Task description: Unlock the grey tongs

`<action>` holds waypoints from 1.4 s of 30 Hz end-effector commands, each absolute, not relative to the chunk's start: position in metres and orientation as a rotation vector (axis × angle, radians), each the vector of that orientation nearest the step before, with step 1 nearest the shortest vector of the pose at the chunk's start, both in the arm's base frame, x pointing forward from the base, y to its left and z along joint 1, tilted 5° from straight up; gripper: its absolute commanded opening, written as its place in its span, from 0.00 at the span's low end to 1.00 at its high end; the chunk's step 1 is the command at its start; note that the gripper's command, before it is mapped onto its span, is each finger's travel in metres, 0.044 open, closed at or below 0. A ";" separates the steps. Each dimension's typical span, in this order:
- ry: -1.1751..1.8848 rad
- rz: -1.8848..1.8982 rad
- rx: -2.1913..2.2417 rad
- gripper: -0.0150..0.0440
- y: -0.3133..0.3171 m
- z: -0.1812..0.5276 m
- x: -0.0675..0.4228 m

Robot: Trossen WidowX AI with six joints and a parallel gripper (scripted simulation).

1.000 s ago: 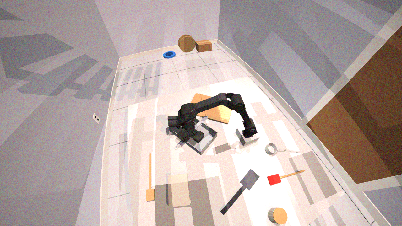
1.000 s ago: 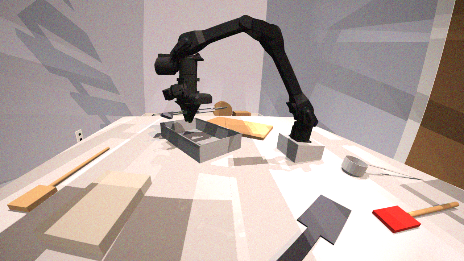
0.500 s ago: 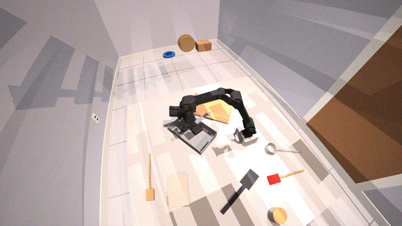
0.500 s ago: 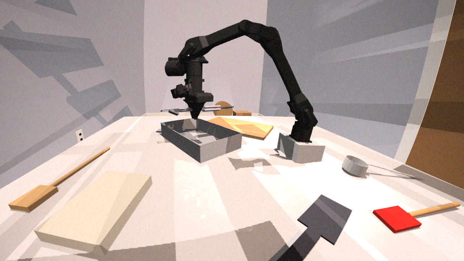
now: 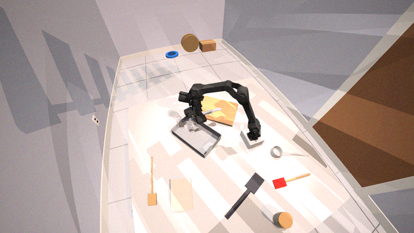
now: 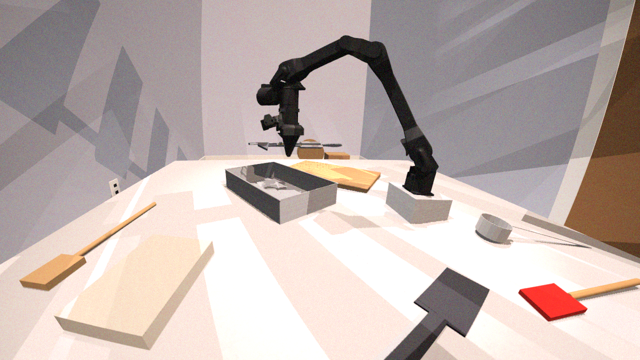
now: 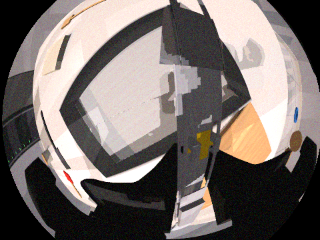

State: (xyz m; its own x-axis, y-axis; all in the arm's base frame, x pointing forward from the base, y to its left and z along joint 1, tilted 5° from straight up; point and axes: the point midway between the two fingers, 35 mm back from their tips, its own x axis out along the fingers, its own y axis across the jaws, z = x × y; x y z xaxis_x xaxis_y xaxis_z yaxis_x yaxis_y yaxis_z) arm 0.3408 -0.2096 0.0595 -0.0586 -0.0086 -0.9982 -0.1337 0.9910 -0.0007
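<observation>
A: What is the biggest thing here?

B: The tabletop (image 6: 277,286). It fills most of the exterior picture. Next comes the black arm (image 6: 393,94), bending over from the right side.

A: And under the arm?

B: The roasting tin (image 6: 286,203) sits in the middle. The wooden board (image 6: 358,179) lies just behind it, a bit to the right.

A: Where are the grey tongs?

B: Up in the air! The grey tongs (image 6: 328,144) lie level above the far end of the tin, just above the middle of the picture. They touch nothing below them.

A: What is the hand doing?

B: The hand (image 6: 289,150) points down and is pinching the tongs near their middle.

A: Will they be hard to carry?

B: I think they are light and stiff, made of thin metal. Smooth metal can slip or swing in a pinch. They look long, so holding near the middle seems best. The tips must point down before squeezing, so I guess the arm has to tilt them.
</observation>
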 end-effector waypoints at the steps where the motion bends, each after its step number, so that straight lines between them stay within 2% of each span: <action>1: 1.623 0.015 -0.048 0.00 -0.232 0.067 0.325; 11: 1.625 -0.032 -0.006 0.00 -0.246 0.069 0.313; 36: 1.577 -0.496 0.414 0.00 -0.346 0.079 0.178; 42: 1.575 -0.508 0.425 0.00 -0.348 0.079 0.174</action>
